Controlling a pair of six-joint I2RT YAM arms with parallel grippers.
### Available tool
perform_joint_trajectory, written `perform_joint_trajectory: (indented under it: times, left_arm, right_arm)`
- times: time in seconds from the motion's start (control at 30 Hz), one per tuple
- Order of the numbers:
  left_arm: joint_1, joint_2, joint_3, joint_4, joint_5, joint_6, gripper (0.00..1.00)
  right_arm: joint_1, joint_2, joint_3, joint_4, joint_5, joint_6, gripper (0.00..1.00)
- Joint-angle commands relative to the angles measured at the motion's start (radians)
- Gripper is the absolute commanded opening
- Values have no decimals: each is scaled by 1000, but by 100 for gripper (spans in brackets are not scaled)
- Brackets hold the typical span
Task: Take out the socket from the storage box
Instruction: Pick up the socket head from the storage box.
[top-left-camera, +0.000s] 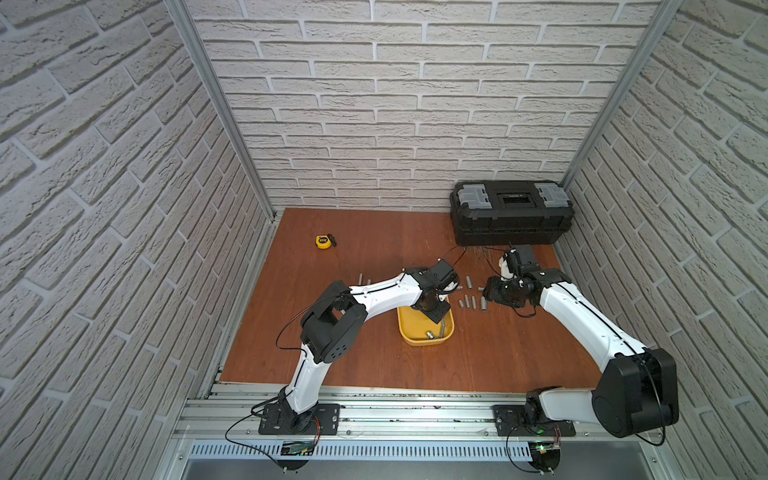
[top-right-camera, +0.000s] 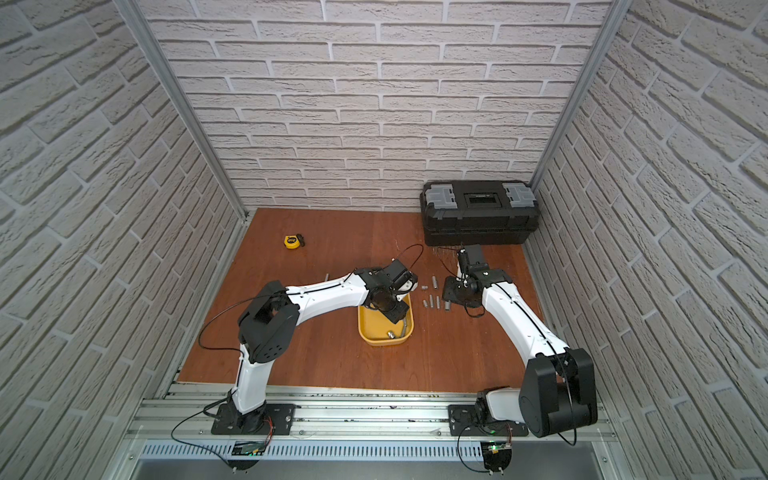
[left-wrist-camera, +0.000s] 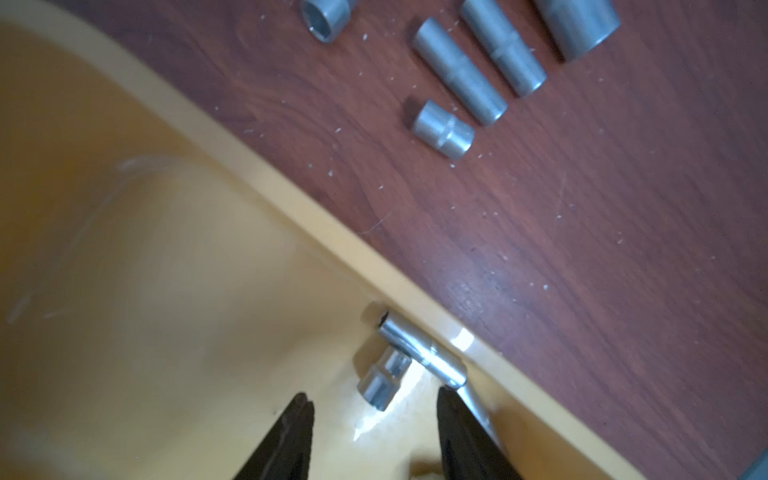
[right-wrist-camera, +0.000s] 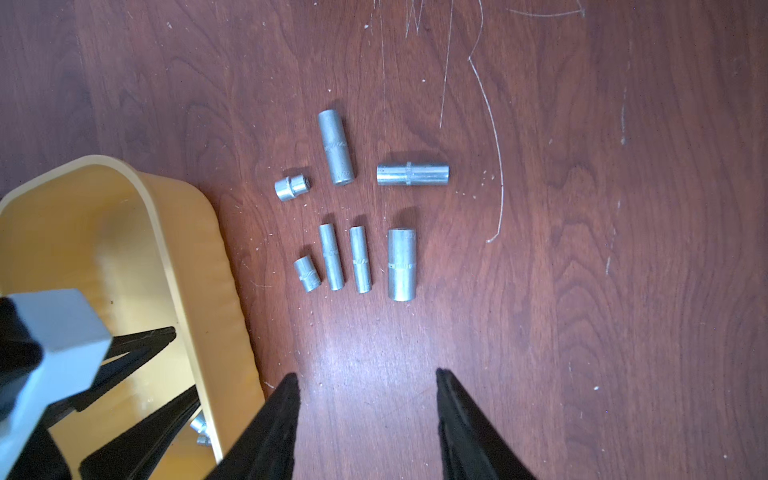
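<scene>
Left end effector (left-wrist-camera: 374, 399) open, straddling the short socket (left-wrist-camera: 384, 379) in the storage box (left-wrist-camera: 324, 245); I'd centre and drop lower before squeezing, dodging that chrome bar (left-wrist-camera: 419, 353).

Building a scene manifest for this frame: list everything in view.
storage box: one, yellow, mid-table under the left arm
sockets in box: two seen, silver, by one wall
sockets on table: seven, grey, right of the box
small grey pieces: two, beyond the left forearm, too small to identify
tape measure: one, yellow and black, far left
toolbox: one, black with grey latches, far right corner
table: one, brown wood
left gripper: black, open, in the box over its sockets
right gripper: black, open, empty, beside the table sockets
</scene>
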Motion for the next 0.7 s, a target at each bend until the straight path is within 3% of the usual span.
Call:
perform_joint_trajectory:
  times: [0.0, 0.27, 0.53, 0.67]
  left_arm:
    - [-9, 30, 30, -39, 14, 60, 52]
    - [-10, 65, 38, -54, 16, 91, 44]
    - [-12, 97, 45, -57, -21, 126, 44]
    - [-14, 119, 62, -72, -25, 140, 34]
  right_arm:
    - [-7, -20, -19, 25, -21, 0, 54]
    - [-10, -21, -28, 26, -28, -1, 54]
    - [-10, -27, -40, 28, -35, 1, 54]
    - [-10, -27, -46, 32, -40, 4, 54]
